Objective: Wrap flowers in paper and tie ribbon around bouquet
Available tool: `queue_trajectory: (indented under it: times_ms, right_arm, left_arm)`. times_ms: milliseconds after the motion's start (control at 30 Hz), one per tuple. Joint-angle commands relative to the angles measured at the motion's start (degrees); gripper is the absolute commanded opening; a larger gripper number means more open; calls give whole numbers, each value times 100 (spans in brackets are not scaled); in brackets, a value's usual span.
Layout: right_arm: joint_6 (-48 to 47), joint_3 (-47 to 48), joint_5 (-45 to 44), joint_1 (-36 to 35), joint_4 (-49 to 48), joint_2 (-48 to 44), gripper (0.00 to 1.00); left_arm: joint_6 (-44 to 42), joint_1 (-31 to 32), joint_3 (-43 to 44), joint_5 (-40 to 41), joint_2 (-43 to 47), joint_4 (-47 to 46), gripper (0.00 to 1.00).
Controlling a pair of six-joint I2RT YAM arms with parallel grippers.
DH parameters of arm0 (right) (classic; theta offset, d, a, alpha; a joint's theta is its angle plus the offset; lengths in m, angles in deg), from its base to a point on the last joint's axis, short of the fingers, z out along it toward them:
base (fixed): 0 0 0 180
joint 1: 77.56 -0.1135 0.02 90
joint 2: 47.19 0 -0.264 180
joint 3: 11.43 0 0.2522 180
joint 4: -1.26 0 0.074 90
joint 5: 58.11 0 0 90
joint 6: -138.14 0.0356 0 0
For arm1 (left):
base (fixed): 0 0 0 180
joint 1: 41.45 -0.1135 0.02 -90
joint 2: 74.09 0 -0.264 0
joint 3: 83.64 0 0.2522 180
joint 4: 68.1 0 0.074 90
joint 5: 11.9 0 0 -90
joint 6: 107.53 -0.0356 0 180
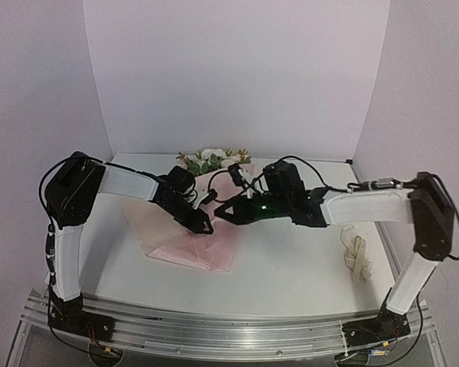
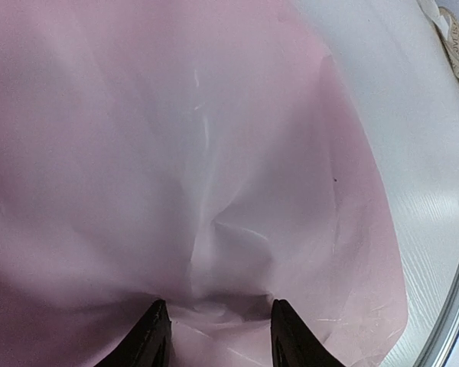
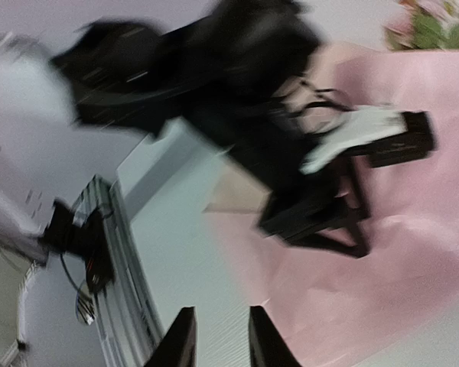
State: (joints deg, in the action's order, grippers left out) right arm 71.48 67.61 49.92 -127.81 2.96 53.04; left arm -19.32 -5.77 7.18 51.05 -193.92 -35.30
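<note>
The pink paper [image 1: 203,252] lies folded over on the table, with the flowers [image 1: 213,160] poking out at its far end. My left gripper [image 1: 205,224] is down on the paper. In the left wrist view the paper [image 2: 138,153] puckers into creases that run in between the jaws, but the left gripper [image 2: 218,336] is open over the bunched fold. My right gripper [image 1: 223,214] hovers just right of it. In the right wrist view it [image 3: 220,340] stands open over the paper's edge [image 3: 413,267], holding nothing. The ribbon [image 1: 357,256] lies loose at the right.
A metal rail [image 1: 229,329] runs along the near edge of the white table [image 1: 291,267]. White backdrop walls close off the back and both sides. The two wrists sit almost touching over the paper. The right wrist view is blurred.
</note>
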Motion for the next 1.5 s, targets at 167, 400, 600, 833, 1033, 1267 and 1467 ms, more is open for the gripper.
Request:
queue_trajectory:
  times_ms: [167,400,600,833,1033,1267,1467]
  right_arm:
    - [1874,1530,1013,1231,-2302,3112,6]
    - [3081,1521,-123,1781,-2484,3664,0]
    - [4047,2097,-1023,2043,-2297,4210,0]
    - [4620,3284,-1742,2300,-1139,4819,0]
    - [4659,4515,-2284,2464,-254,5265,0]
    - [4446,6387,-2423,2570,851,6087,5]
    - [2643,5319,-1186,2630,732,4855,67]
  left_arm:
    - [-138,36,-159,91,-42,444,47]
    - [-304,39,-261,230,-210,501,46]
    - [-573,34,-449,373,-313,504,46]
    - [-743,28,-455,395,-355,470,47]
    - [-732,19,-507,376,-394,401,48]
    - [-648,-30,-536,364,-385,318,48]
    - [-633,-71,-516,416,-347,240,48]
